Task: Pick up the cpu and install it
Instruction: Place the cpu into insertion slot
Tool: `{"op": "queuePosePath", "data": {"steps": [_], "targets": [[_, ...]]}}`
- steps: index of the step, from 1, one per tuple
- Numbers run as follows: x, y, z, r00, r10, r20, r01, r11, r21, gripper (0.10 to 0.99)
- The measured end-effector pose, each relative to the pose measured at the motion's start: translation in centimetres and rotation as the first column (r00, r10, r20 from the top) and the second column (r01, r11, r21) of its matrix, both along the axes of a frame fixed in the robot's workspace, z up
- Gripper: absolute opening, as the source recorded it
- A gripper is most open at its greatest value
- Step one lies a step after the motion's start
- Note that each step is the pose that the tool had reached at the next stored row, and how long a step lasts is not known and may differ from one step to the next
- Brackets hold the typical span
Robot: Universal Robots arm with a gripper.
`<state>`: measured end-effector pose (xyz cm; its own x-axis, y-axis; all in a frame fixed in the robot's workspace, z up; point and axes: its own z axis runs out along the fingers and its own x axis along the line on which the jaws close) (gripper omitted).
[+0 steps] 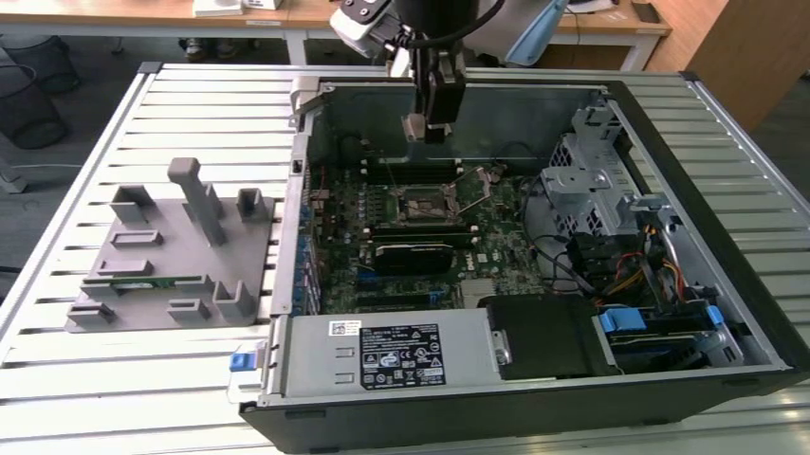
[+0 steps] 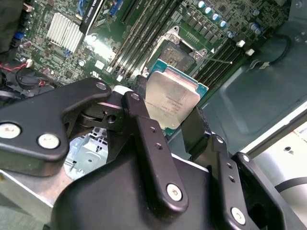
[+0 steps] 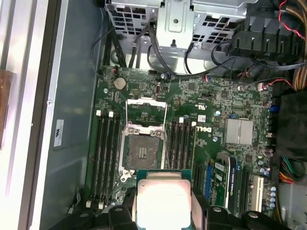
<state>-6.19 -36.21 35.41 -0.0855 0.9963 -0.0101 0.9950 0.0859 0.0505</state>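
Silvery cpu (image 2: 172,96), clamped by opposite edges in the gripper (image 2: 168,112), hangs above the open socket (image 3: 143,149); likely light, stiff, fragile underneath, best held by its edges.

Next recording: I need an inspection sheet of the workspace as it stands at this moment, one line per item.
Surface: slatted metal table carrying an open computer case.
Job's things: cpu held above the motherboard, metal top showing in both wrist views; socket empty, its frame open.
Clutter: gray holder block on the exterior view's left of the case, with a green memory stick lying in it.
Grippers: gripper over the case, jaws shut on the cpu's edges.
Cables: black cables by the drive cage; coloured wires inside the case.
Surroundings: wooden desk and a mesh bin beyond the table.
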Motion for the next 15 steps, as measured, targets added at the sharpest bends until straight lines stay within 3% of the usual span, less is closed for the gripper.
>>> {"op": "queuePosePath", "data": {"steps": [6, 11, 15], "targets": [[-0.01, 0.00, -0.29, 1.0000, 0.000, 0.0008, 0.000, 1.0000, -0.002, 0.537], [0.00, 0.05, -1.11, 1.0000, 0.000, 0.0011, 0.000, 1.0000, 0.002, 0.537], [0.46, 0.46, -1.84, 1.0000, 0.000, 0.0008, 0.000, 1.0000, 0.003, 0.537]]}}
